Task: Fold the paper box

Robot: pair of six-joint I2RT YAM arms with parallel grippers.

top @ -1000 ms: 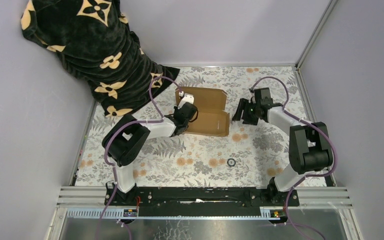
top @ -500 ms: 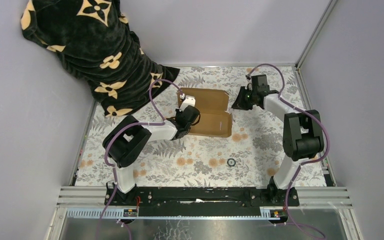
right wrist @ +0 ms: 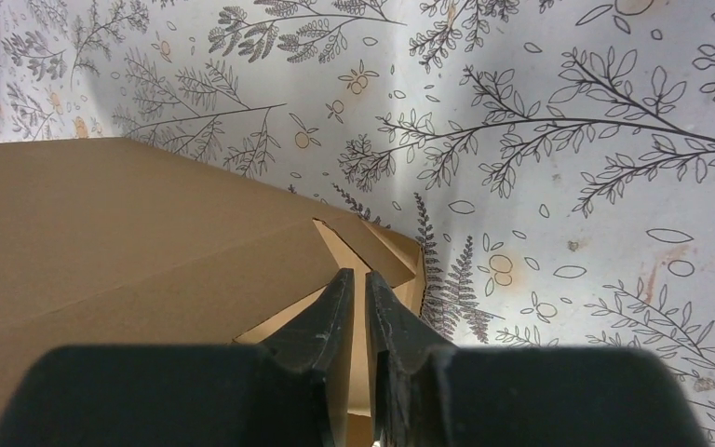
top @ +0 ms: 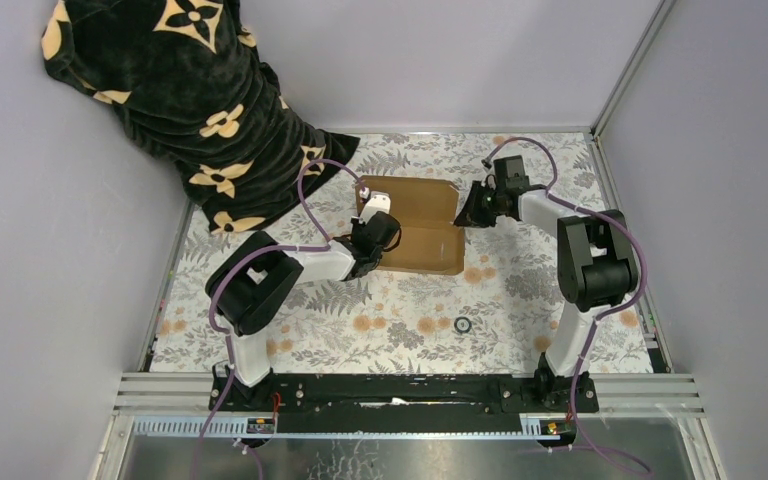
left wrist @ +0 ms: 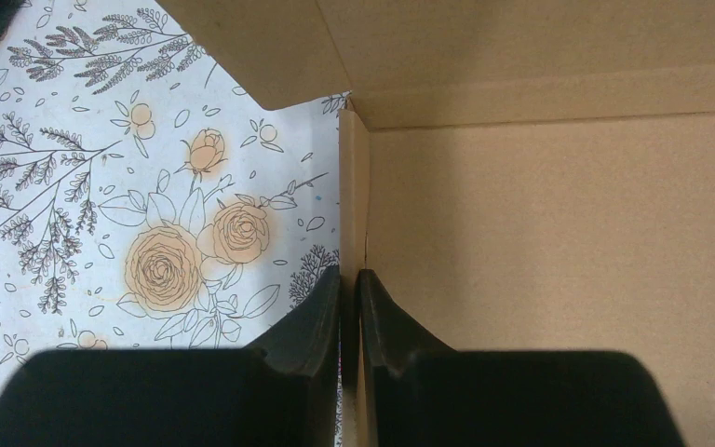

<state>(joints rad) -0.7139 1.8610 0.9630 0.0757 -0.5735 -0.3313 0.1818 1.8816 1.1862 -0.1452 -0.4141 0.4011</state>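
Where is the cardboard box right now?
Top view: the cardboard box lies far-centre on the table, between the left tool and the right tool, right of the black blanket.

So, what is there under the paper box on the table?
Under the paper box only the flower-printed table cover can be seen, running out from beneath its edges. Whatever lies directly beneath the cardboard is covered and cannot be seen.
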